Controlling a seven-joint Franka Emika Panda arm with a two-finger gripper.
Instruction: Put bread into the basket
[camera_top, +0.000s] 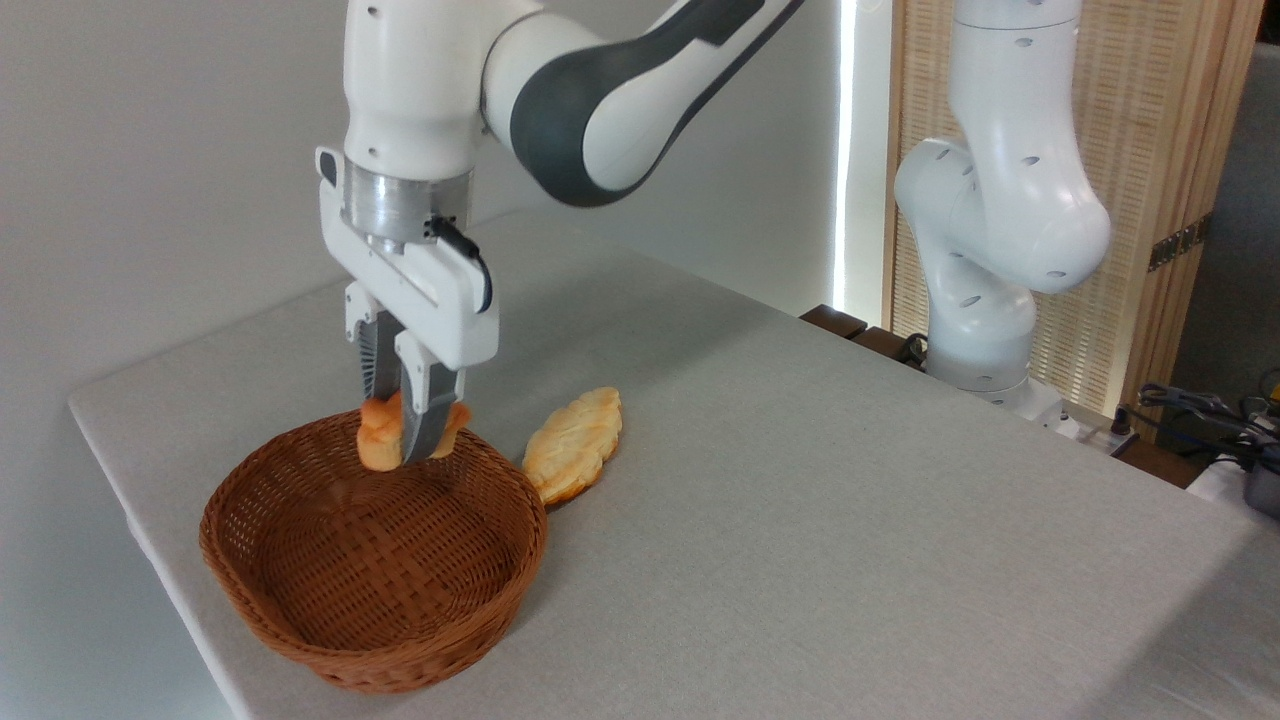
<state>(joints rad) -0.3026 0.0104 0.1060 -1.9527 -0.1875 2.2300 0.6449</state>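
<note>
Holding the bun (380, 440) between the two fingers of the gripper (410, 450), jaws starting to open at its sides, one finger crossing its front and hiding part of it; hanging a little tilted, so not keeping the load quite plumb. Holding it just above the far rim of the basket (300, 640), over the inner slope rather than the middle, orange top up and paler underside facing the weave; not resting on anything, as far as can be told, though the gap below looks small. Sitting empty, the basket, near the table's (850, 520) front-left corner, wide mouth open upward and wall low, leaving plenty of room for a drop. Lying flat on the cloth just beside the basket's right rim, perhaps touching it, the pale pastry (575, 442), outside the wicker and clear of the fingers, so not in the way. Judging the step as the start of the release: grasp made, lift made, placing not yet done. Calling for either a short move toward the middle or a slight lowering before opening fully, since letting go this near the far rim risks the bun clipping the edge and rolling out toward the pastry. Expecting a light, lumpy, somewhat squashy thing, likely to tumble a little on the slanted weave and settle toward the bottom
</note>
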